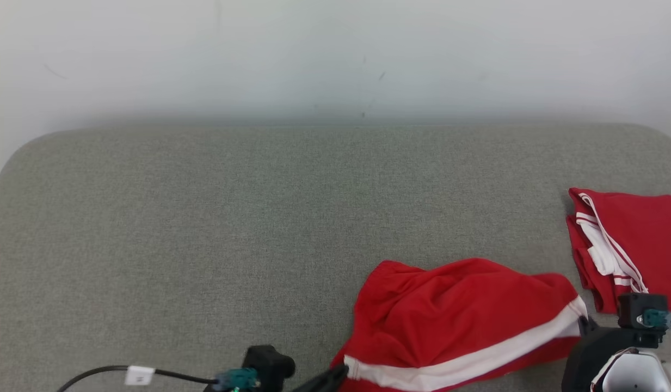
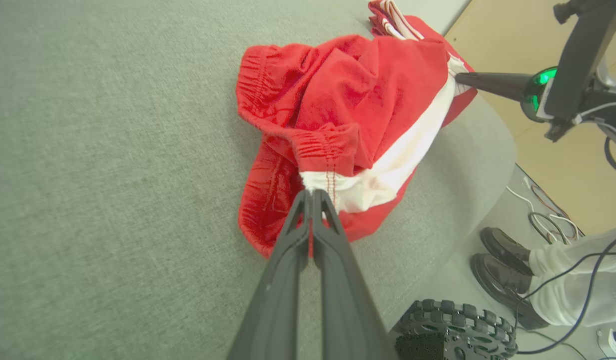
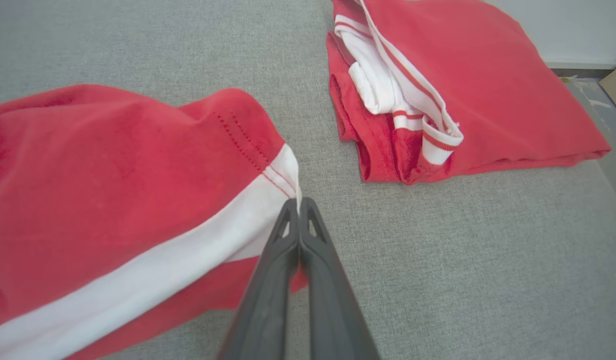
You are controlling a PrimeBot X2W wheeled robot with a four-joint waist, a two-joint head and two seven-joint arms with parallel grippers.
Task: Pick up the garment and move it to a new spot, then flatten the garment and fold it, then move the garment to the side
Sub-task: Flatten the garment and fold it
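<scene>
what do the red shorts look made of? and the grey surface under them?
The red shorts: soft matte knit, probably polyester or cotton jersey; they slump in loose folds, with a gathered elastic waistband and sewn-in white stripe. The grey surface: matte woven upholstery cloth, it seems over padding; a heathered weave shows and the edge is rounded.

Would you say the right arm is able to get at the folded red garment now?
Probably not yet: bare cushion leaves the way to the folded garment free, but the right claw is shut on the crumpled shorts and must release first.
</scene>
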